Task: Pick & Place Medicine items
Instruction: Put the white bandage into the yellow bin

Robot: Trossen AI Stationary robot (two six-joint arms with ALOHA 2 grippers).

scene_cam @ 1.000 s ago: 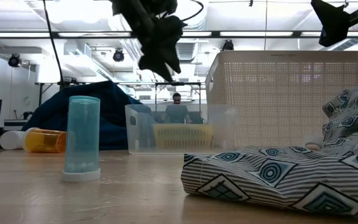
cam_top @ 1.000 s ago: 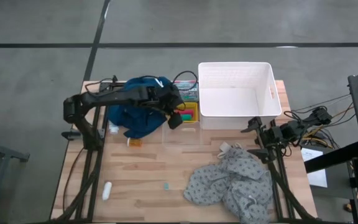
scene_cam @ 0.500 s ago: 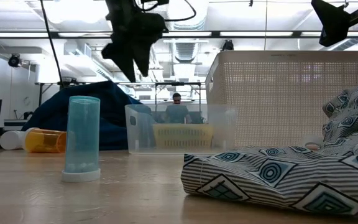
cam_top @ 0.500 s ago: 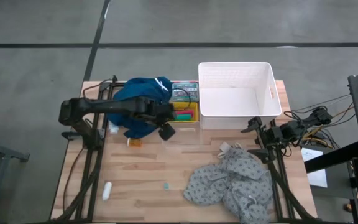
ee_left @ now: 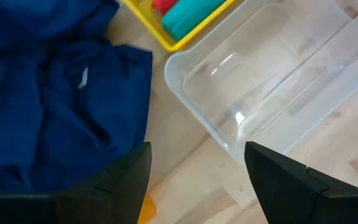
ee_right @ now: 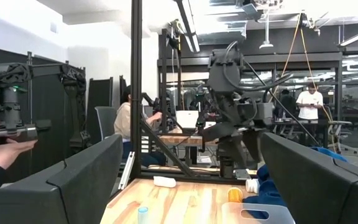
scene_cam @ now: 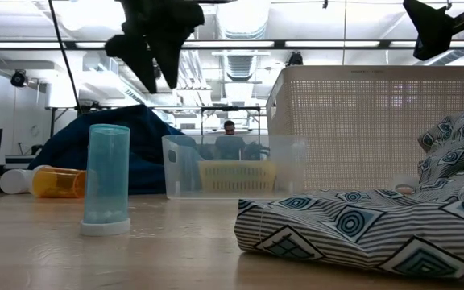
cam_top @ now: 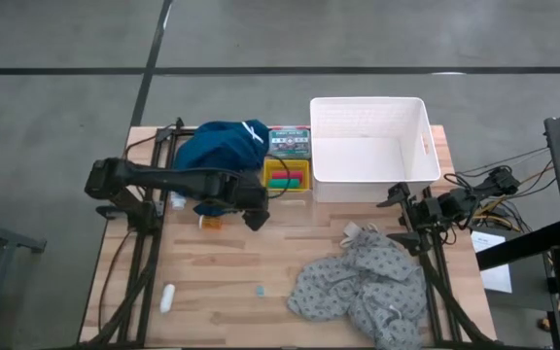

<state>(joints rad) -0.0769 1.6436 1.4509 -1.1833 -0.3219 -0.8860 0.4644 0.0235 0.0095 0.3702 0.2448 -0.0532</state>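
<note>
We count two tubes point(cam_top: 282, 179) in the yellow tray point(cam_top: 302, 182); the left gripper point(cam_top: 257, 216) (open, empty) hovers, the orange pack point(cam_top: 211, 223) and others unplaced.

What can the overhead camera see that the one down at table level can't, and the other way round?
Only the overhead view shows the red and green tubes lying in the yellow tray, the small white bottle near the table's front edge, and the inside of the white basket.

Only the table-level view shows the room behind, with a person sitting far off, and the teal tube standing upright.

Both show the left claw open and empty above the table, the dark blue cloth, the orange pack and the grey patterned cloth.
</note>
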